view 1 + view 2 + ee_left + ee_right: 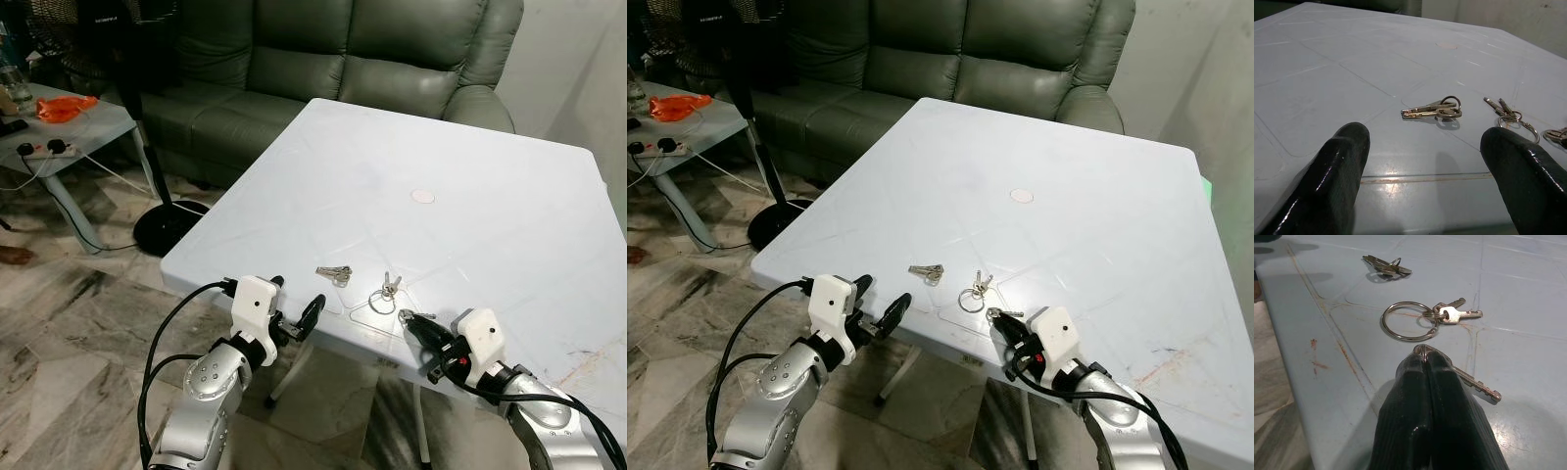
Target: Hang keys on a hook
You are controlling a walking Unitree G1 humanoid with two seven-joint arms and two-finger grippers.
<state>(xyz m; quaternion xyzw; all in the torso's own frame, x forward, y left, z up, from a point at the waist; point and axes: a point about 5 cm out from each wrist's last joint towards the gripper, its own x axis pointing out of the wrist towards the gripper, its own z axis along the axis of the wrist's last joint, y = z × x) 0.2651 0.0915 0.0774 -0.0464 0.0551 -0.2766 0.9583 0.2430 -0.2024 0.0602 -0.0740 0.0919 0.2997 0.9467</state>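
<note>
Three sets of keys are seen near the front edge of the white tabletop (470, 186). The nearest set, a single key (1476, 383) on a small ring, is pinched between the pressed-together fingers of the right gripper (1424, 363), its ring showing at the fingertips and its blade lying flat on the tabletop. Just beyond it a large key ring (1409, 321) with two small keys is laid flat, and further toward the robot's left a small bunch of keys (1434, 108) lies apart from the other two.

The right arm is reached in low over the front edge of the tabletop, its white wrist block tilted and its black fingers pointed forward and down onto the surface. The left gripper (294, 313) is held just off the front edge of the tabletop, level with it, its two fingers (1337, 176) spread wide and aimed at the small bunch of keys; nothing is touched by it. The silver left forearm is bent upward from below the tabletop, with a black cable looped beside it.

A small round disc (422, 196) is set further back on the tabletop. A dark green sofa (323, 59) stands behind, and a fan base (167, 227) rests on the marble floor at the left. No readable writing is visible.
</note>
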